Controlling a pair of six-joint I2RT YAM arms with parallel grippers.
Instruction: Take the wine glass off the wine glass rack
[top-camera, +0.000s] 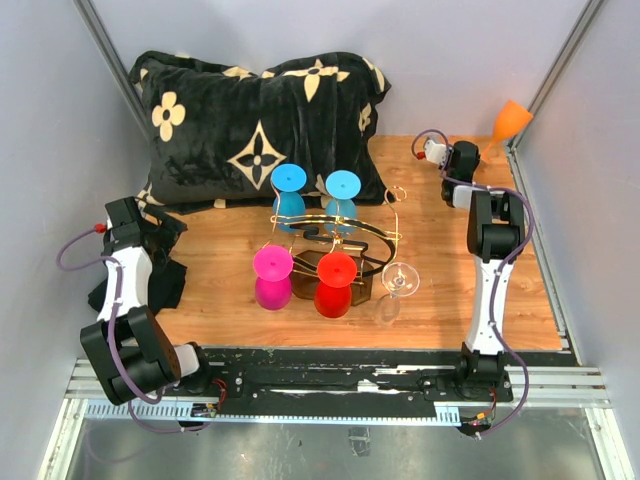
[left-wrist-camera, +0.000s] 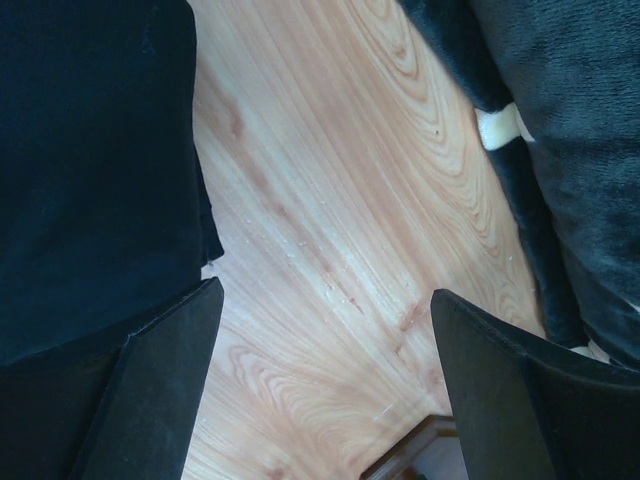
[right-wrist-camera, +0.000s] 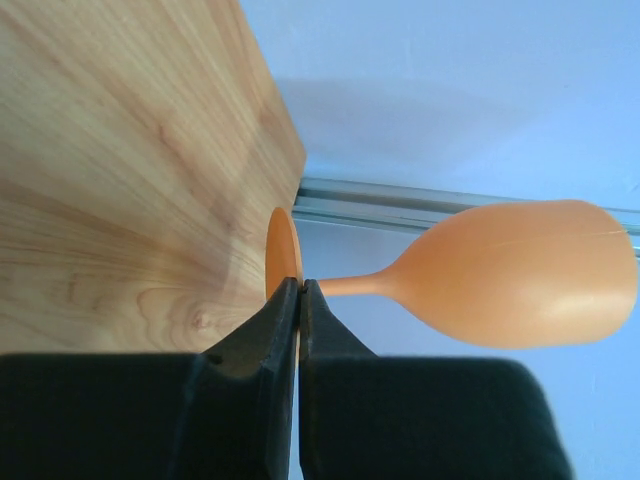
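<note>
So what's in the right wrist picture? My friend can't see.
Black fingers pinch an orange wine glass by the edge of its foot. Its bowl points right, past the wooden table edge, before a pale blue wall.

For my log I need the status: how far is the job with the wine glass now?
Done: an orange wine glass is off the wine glass rack. In hand: the right tool is shut at its foot, far from the rack; the left tool is open. Left: probably setting it down.
</note>
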